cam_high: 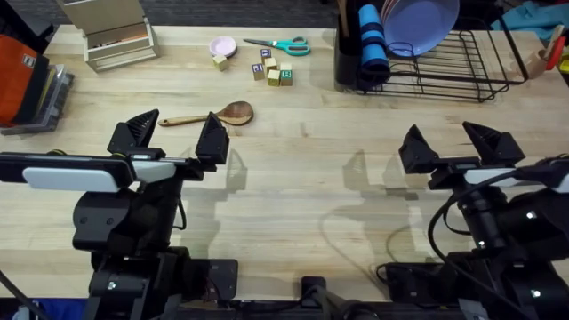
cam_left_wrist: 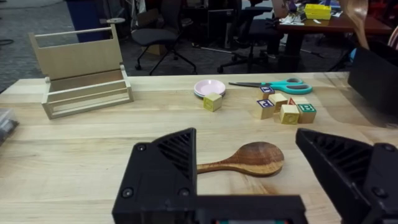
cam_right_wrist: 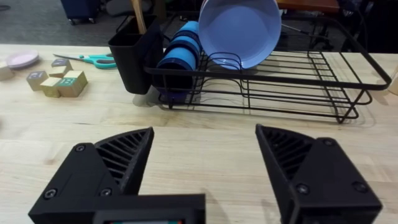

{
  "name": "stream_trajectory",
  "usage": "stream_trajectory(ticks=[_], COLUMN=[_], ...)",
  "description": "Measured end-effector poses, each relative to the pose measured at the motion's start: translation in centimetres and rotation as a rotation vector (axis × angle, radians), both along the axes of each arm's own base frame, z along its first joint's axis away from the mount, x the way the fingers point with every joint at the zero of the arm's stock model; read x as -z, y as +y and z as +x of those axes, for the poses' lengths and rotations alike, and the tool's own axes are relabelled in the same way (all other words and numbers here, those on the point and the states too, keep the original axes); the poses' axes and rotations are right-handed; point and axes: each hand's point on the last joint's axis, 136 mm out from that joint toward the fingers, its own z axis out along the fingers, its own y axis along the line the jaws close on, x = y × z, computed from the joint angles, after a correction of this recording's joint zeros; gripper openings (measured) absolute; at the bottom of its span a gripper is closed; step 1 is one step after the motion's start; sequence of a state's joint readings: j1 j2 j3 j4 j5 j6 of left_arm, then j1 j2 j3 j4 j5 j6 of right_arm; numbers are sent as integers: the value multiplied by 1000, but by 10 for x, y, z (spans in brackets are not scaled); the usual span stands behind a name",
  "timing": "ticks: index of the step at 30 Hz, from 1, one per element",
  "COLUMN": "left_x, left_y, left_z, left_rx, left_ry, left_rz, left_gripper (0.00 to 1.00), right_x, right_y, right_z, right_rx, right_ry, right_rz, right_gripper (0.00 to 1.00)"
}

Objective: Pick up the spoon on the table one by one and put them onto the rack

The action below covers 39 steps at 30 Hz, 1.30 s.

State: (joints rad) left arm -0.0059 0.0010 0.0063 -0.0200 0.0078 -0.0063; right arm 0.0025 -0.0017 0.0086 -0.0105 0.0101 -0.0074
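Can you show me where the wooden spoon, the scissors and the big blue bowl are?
spoon [cam_high: 235, 113]: overhead view, on its round bowl.
scissors [cam_high: 292, 44]: overhead view, on the teal handles.
blue bowl [cam_right_wrist: 239, 31]: right wrist view, on its inside face.

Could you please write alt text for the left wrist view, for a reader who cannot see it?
A brown wooden spoon lies flat on the light wooden table, just beyond the left hand, whose black fingers are spread open. Farther back sit a pink dish, lettered blocks, teal-handled scissors and a beige tiered box.
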Motion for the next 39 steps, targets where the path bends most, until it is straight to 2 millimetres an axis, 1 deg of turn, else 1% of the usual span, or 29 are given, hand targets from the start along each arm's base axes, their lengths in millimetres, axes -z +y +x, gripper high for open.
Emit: stream_trajectory(ticks=[16, 21, 24, 26, 27, 29, 30, 32, 35, 39], left_x=[1, 2, 13, 13, 11, -1, -30, -47, -63, -78], left_y=[0, 0, 0, 0, 0, 0, 0, 0, 0, 0], left_z=[0, 0, -2, -6, -8, -14, -19, -19, -13, 6], left_rx=[0, 0, 0, 0, 0, 0, 0, 0, 0, 0], left_ry=[5, 9, 73, 113, 128, 146, 144, 147, 172, 245], left_rz=[-1, -1, 0, 0, 0, 0, 0, 0, 0, 1], left_gripper=[993, 993, 992, 992, 992, 992, 992, 992, 992, 992], right_x=[1, 1, 1, 0, 0, -3, -19, -35, -60, -86], right_y=[0, 0, 0, 0, 0, 0, 0, 0, 0, 0], right_z=[0, 0, 0, -1, -2, -6, -13, -17, -17, -5], right_rx=[0, -2, -2, -3, -3, -3, -4, -4, -4, -4], right_ry=[4, 5, 6, 13, 26, 55, 94, 112, 121, 152], right_rz=[0, -23, -27, -27, -26, -26, -26, -26, -26, -26], right_gripper=[998, 996, 997, 996, 997, 996, 996, 996, 996, 996])
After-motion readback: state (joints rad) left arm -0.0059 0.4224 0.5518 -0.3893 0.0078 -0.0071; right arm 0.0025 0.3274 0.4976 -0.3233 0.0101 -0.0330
